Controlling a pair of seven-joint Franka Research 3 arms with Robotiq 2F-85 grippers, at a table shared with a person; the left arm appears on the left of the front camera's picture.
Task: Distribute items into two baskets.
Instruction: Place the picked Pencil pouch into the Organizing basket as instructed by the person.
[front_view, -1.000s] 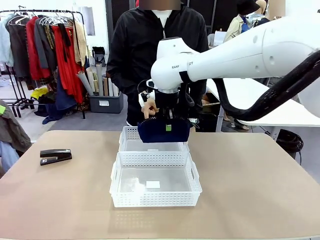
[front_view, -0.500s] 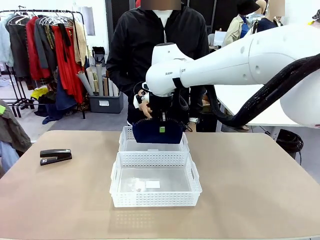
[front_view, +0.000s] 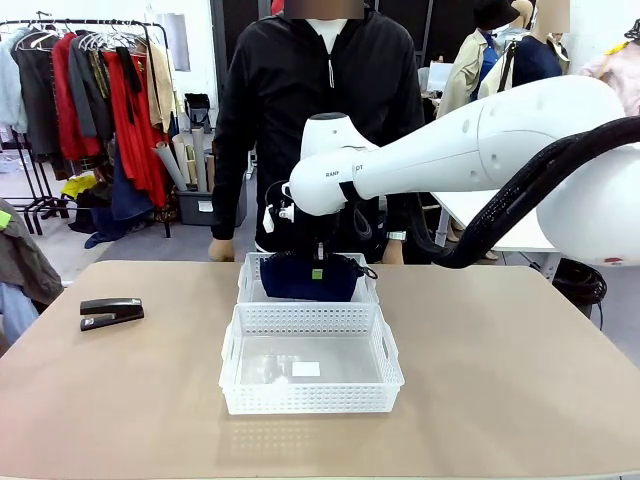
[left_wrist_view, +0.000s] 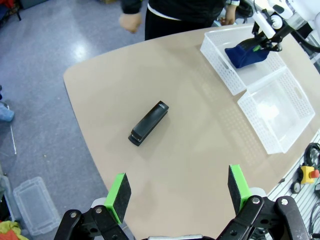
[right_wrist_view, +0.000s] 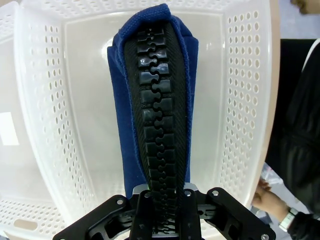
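My right gripper (front_view: 318, 264) is shut on the zipper edge of the navy pouch (front_view: 308, 280), which hangs partly down inside the far basket (front_view: 246, 282). In the right wrist view the pouch (right_wrist_view: 150, 110) runs straight up from my right gripper (right_wrist_view: 162, 199), with that basket's perforated wall (right_wrist_view: 245, 100) around it. The near basket (front_view: 310, 396) holds nothing but a small label. A black stapler (front_view: 111, 312) lies at the table's left. My left gripper (left_wrist_view: 177, 189) hovers open high over the table, with the stapler (left_wrist_view: 149, 123) ahead of it and the pouch (left_wrist_view: 244, 56) and both baskets (left_wrist_view: 222, 70) (left_wrist_view: 272, 107) farther off.
A person in a black jacket stands at the far side, one hand (front_view: 221, 249) at the table edge left of the baskets and a wrist (front_view: 393, 246) to their right. Bare tabletop (front_view: 500, 350) spreads around the baskets. The stapler lies near the left table edge.
My right arm has lowered the pouch from above the far basket down into it. The person's hands have dropped to the table edge. The stapler has not moved.
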